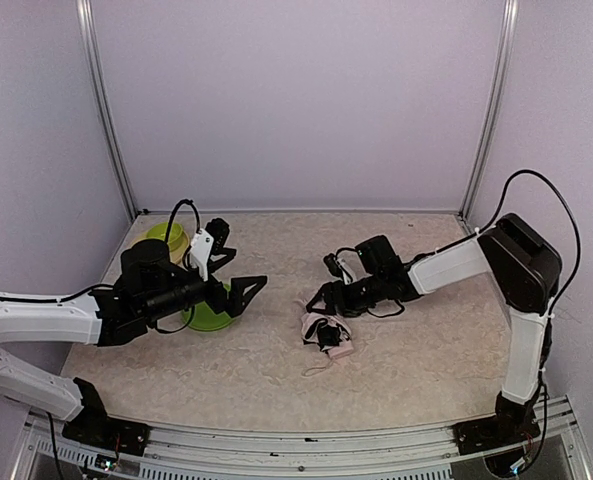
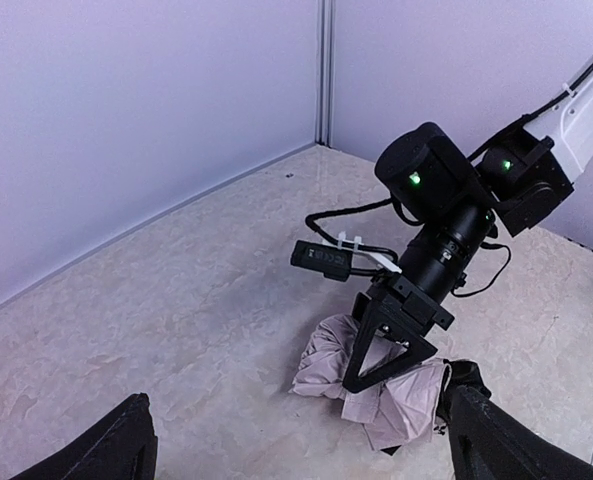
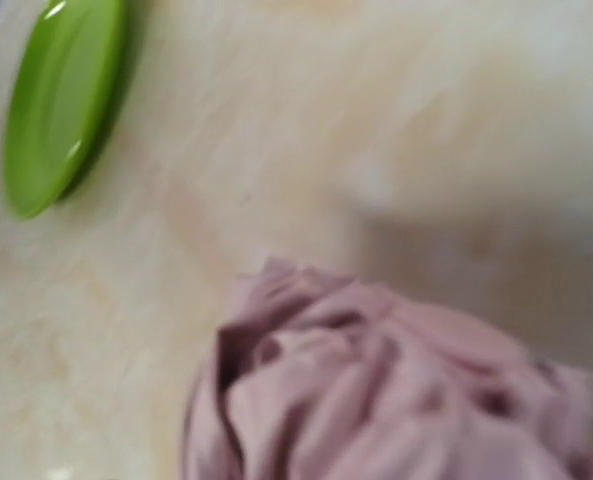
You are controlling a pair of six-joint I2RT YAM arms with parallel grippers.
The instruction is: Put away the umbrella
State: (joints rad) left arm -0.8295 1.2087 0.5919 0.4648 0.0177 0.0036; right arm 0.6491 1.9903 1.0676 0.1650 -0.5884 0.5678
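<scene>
Loosely bunched, the pale pink fabric folding umbrella (image 1: 326,335) lies beneath the right gripper (image 1: 319,300), its jaw state unclear; left gripper (image 1: 248,272) spread wide.

seen from above, the umbrella (image 1: 326,335) lies on the table (image 1: 406,370), just off centre toward 5 o'clock. the plate (image 1: 208,318) lies at its 9 o'clock and the bowl (image 1: 164,236) at its 10, farther back. the right gripper (image 1: 316,303) is at the umbrella's 12 o'clock edge, and the left gripper (image 1: 248,295) at the plate's 2 o'clock.
</scene>
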